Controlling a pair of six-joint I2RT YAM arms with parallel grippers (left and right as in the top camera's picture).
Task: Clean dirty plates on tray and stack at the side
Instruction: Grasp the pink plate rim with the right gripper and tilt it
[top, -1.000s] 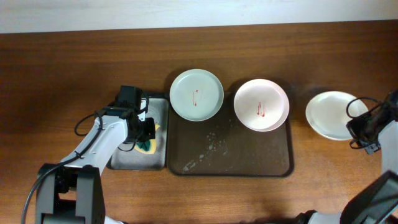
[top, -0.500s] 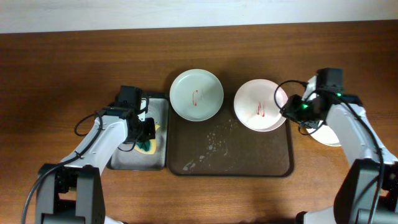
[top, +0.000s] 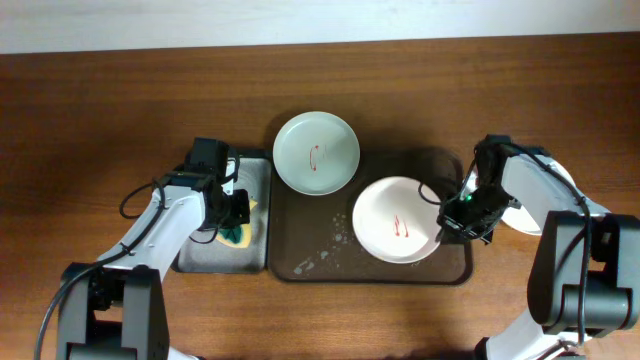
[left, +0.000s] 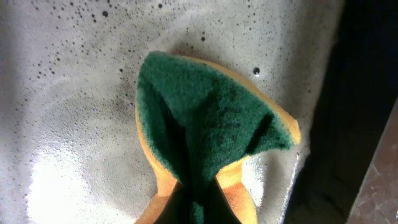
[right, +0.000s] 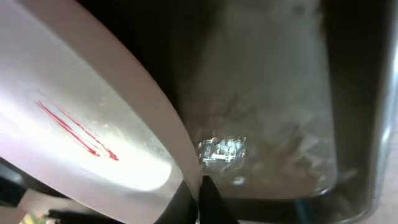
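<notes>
The pinkish white plate (top: 396, 220) with red smears lies on the dark brown tray (top: 320, 250), right of middle. My right gripper (top: 446, 222) is shut on its right rim; the right wrist view shows the plate (right: 81, 118) pinched between my fingers (right: 198, 198). The pale green plate (top: 316, 152) with a red smear sits at the tray's back left edge. The cream-white plate (top: 525, 212) lies on the table right of the tray, mostly hidden by my right arm. My left gripper (top: 232, 218) is shut on a green and yellow sponge (left: 211, 134) over the small black tray (top: 205, 255).
The small black tray's inside (left: 74, 124) is whitish and wet with soapy foam. Whitish wet streaks (top: 335, 235) lie on the brown tray's floor. The wooden table (top: 100, 120) extends to the left and back.
My right gripper took hold of the pinkish white plate's rim and dragged it from the tray's back right toward the front middle. The left arm has not moved.
</notes>
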